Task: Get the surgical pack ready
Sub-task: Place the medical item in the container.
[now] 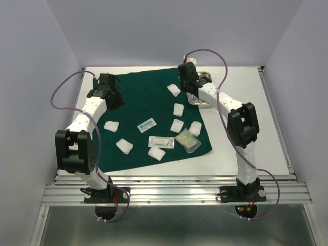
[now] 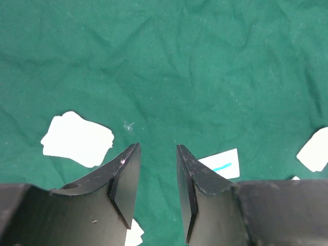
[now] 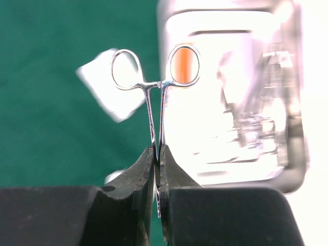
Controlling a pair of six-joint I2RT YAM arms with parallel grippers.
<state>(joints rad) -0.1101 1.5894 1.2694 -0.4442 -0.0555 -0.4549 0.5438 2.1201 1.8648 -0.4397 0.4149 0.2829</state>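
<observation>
Evidently, forceps are gripped by the right fingers above the tray, the left fingers are seen parted and empty, and gauze pads are yet to be packed.

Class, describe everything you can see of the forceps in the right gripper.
The forceps are slim, shiny steel, with two oval finger rings and two thin shanks close together. They stick straight out of the right gripper, rings outermost, pinched at the shanks; the tips are hidden. Behind them lie the green drape and the steel tray.
</observation>
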